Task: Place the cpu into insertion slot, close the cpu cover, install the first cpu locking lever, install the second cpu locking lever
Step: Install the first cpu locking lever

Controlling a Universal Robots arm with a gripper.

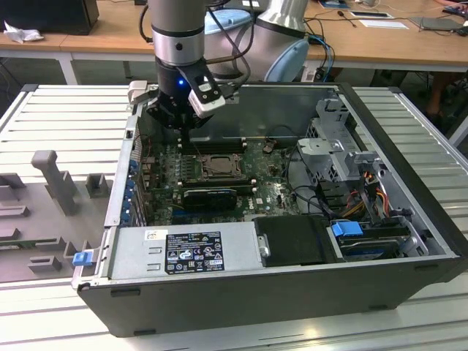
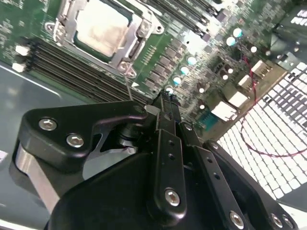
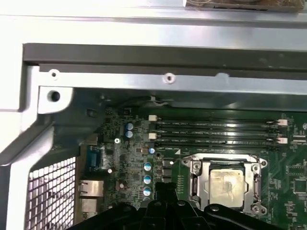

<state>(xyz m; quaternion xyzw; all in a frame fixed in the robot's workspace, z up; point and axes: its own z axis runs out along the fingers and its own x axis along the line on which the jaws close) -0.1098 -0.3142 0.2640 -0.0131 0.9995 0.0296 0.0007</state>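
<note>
A big open computer case [image 1: 409, 219] lies on a table of grey metal slats [image 1: 66, 110]. On the exterior view's left, some grey holders [image 1: 51, 183] sit on the slats. A blue clip [image 1: 82, 257] sticks out at the case's near corner, and next to it a long silver box [image 1: 183, 252] with a label runs along the near wall.

The robot arm [image 1: 177, 29] reaches down into the far left part of the case. Its gripper [image 1: 175, 121] hangs low over the green board [image 1: 263, 194], close to the far wall. In the second wrist view the gripper [image 2: 162, 103] has its black fingers [image 2: 165, 143] pressed together, with nothing between them. The tips sit near the memory slots [image 2: 72, 72], just beside the socket.

The cpu [image 3: 229, 184] sits in its slot, in the middle of the board. In both wrist views its pale silver top shows, [image 2: 103, 26] in the second one. The cover [image 3: 199, 177] lies flat around it like a frame. The gripper [image 3: 163, 191] is beside the socket and does not touch it.

On the exterior view's right, a black box [image 1: 296, 241] lies by the near wall. Past it are a blue tab [image 1: 347, 228], wires [image 1: 376, 197] and a silver metal cage [image 1: 333, 124].
</note>
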